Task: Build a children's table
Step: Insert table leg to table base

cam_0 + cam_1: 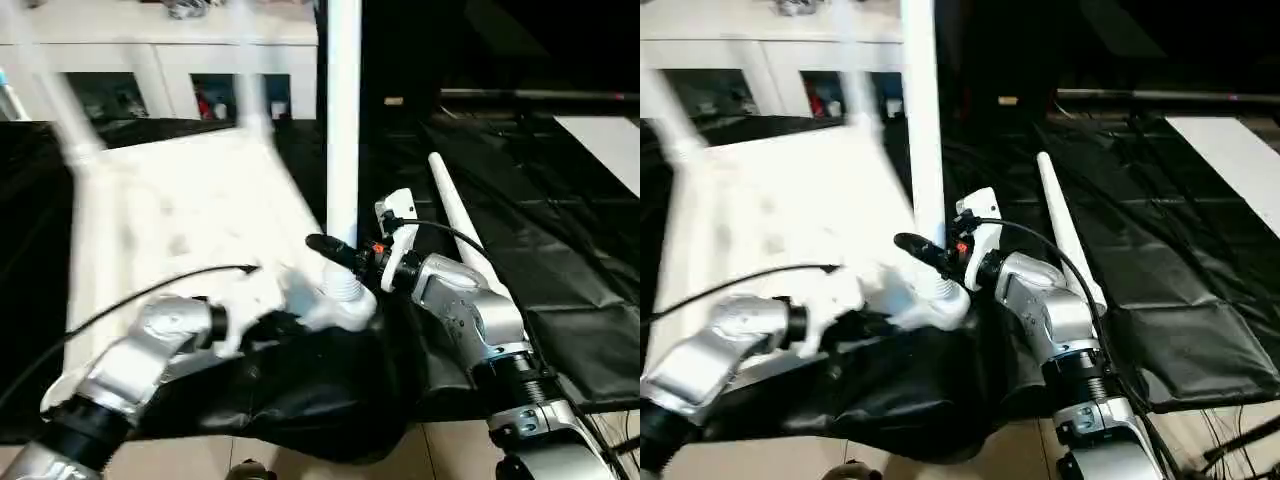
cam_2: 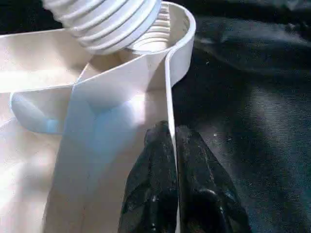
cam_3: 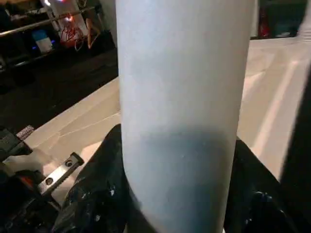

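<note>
While the left tool (image 2: 172, 145) pinches the white plastic tabletop's (image 1: 180, 215) raised rim, the right tool (image 3: 170, 184) clasps an upright white tapered round leg (image 1: 343, 130) at its near corner socket.

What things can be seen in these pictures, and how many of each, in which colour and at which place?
tabletop: one, white, lying upside down on the black cloth, in front of the robot.
upright leg: one, white, standing at the tabletop's near corner socket, threaded end at the socket.
far legs: two, white, blurred, standing up at the tabletop's far corners.
loose leg: one, white, lying on the cloth to the right.
cloth: black, spread over the work table.
cabinet: one, white, behind the tabletop.
left pincer: one, black, shut on the tabletop's rim.
right pincer: one, black, closed around the upright leg.
</note>
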You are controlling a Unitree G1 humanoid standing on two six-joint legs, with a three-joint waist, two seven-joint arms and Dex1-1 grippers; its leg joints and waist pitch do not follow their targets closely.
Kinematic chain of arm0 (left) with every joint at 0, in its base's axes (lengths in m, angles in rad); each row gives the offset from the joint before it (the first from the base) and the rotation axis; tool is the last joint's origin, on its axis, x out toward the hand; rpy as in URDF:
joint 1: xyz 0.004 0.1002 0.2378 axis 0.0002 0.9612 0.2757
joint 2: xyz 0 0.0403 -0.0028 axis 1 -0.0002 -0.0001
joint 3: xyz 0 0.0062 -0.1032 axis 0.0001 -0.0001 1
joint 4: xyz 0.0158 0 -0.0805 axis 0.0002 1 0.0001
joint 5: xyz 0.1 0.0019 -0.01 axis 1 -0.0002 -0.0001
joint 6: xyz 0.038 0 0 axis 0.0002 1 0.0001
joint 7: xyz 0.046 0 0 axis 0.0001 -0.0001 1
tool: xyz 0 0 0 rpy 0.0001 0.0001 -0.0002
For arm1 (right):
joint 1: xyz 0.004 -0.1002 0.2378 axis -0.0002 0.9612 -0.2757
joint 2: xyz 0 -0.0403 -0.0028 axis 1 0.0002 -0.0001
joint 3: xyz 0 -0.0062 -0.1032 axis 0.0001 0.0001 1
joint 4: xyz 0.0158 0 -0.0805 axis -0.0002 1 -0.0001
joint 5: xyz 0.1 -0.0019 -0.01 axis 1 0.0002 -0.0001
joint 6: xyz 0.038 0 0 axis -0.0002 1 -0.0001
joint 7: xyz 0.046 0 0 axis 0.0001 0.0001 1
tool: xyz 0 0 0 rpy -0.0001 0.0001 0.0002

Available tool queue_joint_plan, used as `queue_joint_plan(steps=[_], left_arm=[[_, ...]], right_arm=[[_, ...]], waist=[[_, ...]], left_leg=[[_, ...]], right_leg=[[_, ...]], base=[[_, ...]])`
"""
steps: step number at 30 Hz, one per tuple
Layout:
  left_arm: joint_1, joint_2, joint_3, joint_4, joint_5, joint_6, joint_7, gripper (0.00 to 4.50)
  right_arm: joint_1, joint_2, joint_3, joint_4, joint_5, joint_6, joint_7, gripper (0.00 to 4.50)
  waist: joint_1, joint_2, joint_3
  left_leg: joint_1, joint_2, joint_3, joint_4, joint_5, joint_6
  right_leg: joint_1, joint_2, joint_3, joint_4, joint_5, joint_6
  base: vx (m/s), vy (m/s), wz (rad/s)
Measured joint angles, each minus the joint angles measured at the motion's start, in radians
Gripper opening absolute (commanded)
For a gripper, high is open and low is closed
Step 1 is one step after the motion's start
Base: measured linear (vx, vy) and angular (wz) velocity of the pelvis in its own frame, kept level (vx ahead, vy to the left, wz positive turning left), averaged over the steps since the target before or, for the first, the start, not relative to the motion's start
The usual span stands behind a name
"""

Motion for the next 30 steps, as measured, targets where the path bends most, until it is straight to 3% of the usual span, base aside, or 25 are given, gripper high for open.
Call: queue_joint_plan(steps=[10,14,17,18,19,20,21,22,23,24,25,28,30], left_arm=[[-0.041,-0.007,0.003,0.081,0.019,-0.023,-0.005,0.0],[-0.053,-0.006,0.008,0.112,0.021,-0.03,-0.005,0.0],[-0.054,-0.004,0.018,0.127,0.027,-0.029,-0.005,0.0],[-0.054,-0.003,0.021,0.135,0.028,-0.029,-0.004,0.0],[-0.057,0.0,0.023,0.141,0.029,-0.029,-0.004,0.0],[-0.067,0.004,0.019,0.149,0.032,-0.028,-0.006,0.0],[-0.079,0.001,0.014,0.154,0.037,-0.027,-0.008,0.0],[-0.079,-0.005,0.021,0.153,0.036,-0.033,-0.007,0.0],[-0.075,-0.005,0.021,0.151,0.037,-0.039,-0.008,0.0],[-0.071,-0.004,0.019,0.146,0.036,-0.042,-0.02,0.0],[-0.074,-0.005,0.015,0.143,0.036,-0.042,-0.024,0.0],[-0.069,-0.007,0.02,0.127,0.033,-0.041,-0.026,0.0],[-0.068,-0.007,0.02,0.124,0.033,-0.043,-0.027,0.0]], right_arm=[[0.038,-0.039,0.006,-0.066,-0.005,0.034,0.005,1.86],[0.04,-0.06,0.005,-0.083,-0.001,0.06,0.008,1.86],[0.04,-0.061,0.005,-0.081,-0.002,0.064,0.009,1.86],[0.04,-0.06,0.005,-0.076,-0.003,0.061,0.008,1.86],[0.039,-0.055,0.005,-0.067,-0.006,0.053,0.007,1.86],[0.04,-0.049,0.002,-0.057,-0.007,0.043,0.006,1.86],[0.041,-0.049,-0.004,-0.041,-0.01,0.039,0.004,1.86],[0.033,-0.045,-0.004,-0.03,-0.015,0.034,-0.001,1.86],[0.031,-0.037,-0.004,-0.024,-0.015,0.032,-0.008,1.86],[0.031,-0.023,-0.003,-0.025,-0.014,0.03,-0.014,1.86],[0.031,-0.02,-0.004,-0.027,-0.012,0.028,-0.016,1.86],[0.034,-0.019,-0.019,-0.028,0.006,0.028,-0.027,1.86],[0.034,-0.016,-0.032,-0.03,0.011,0.024,-0.033,1.86]], waist=[[-0.007,-0.004,-0.003],[-0.016,-0.004,-0.003],[-0.036,0.002,0.001],[-0.045,0.008,0.003],[-0.049,0.015,0.008],[-0.04,0.018,0.011],[-0.018,-0.009,0.003],[-0.003,-0.039,-0.005],[0.014,-0.035,0.001],[0.035,-0.017,-0.006],[0.036,-0.005,-0.009],[0.023,-0.002,-0.01],[0.017,-0.002,-0.01]], left_leg=[[0.003,0.0,-0.002,-0.002,0.0,0.0],[0.01,0.0,-0.005,-0.009,0.0,0.0],[0.016,0.002,-0.017,-0.011,-0.001,0.0],[0.017,0.003,-0.027,-0.014,-0.001,0.0],[0.017,0.008,-0.032,-0.015,-0.001,0.0],[0.01,0.011,-0.027,-0.016,-0.001,0.0],[0.006,0.01,0.01,-0.012,-0.001,0.0],[0.009,0.006,0.029,-0.011,-0.001,-0.001],[0.009,-0.003,0.014,0.008,-0.018,-0.004],[0.011,-0.016,-0.029,0.033,-0.035,0.001],[0.014,-0.018,-0.043,0.026,-0.014,-0.017],[0.009,-0.008,-0.036,0.014,-0.003,-0.023],[0.009,-0.007,-0.032,0.01,-0.003,-0.023]], right_leg=[[0.002,0.0,-0.003,-0.005,0.0,0.0],[0.006,0.0,-0.01,-0.02,0.0,0.0],[0.02,-0.007,-0.04,-0.044,0.0,0.0],[0.033,-0.016,-0.067,-0.058,0.0,0.0],[0.043,-0.017,-0.083,-0.065,-0.004,-0.001],[0.039,-0.022,-0.081,-0.004,-0.043,-0.016],[0.042,-0.031,-0.041,0.082,-0.085,-0.027],[0.035,-0.033,-0.006,0.11,-0.121,0.014],[0.027,-0.037,-0.004,0.107,-0.123,0.013],[0.027,-0.035,-0.007,0.107,-0.122,0.012],[0.022,-0.031,-0.012,0.106,-0.12,0.012],[0.021,-0.014,-0.004,0.077,-0.086,0.0],[0.023,-0.013,-0.003,0.066,-0.079,-0.002]], base=[[0.0,0.0,0.0],[0.0,0.0,0.0],[-0.035,0.02,-0.05],[0.0,0.0,0.0],[-0.104,0.031,-0.09],[-0.104,0.031,-0.09],[-0.07,-0.041,0.06],[0.031,-0.113,0.02],[0.031,-0.113,0.02],[0.062,-0.077,-0.25],[0.0,0.0,0.0],[0.0,0.0,0.0],[0.0,0.0,0.0]])
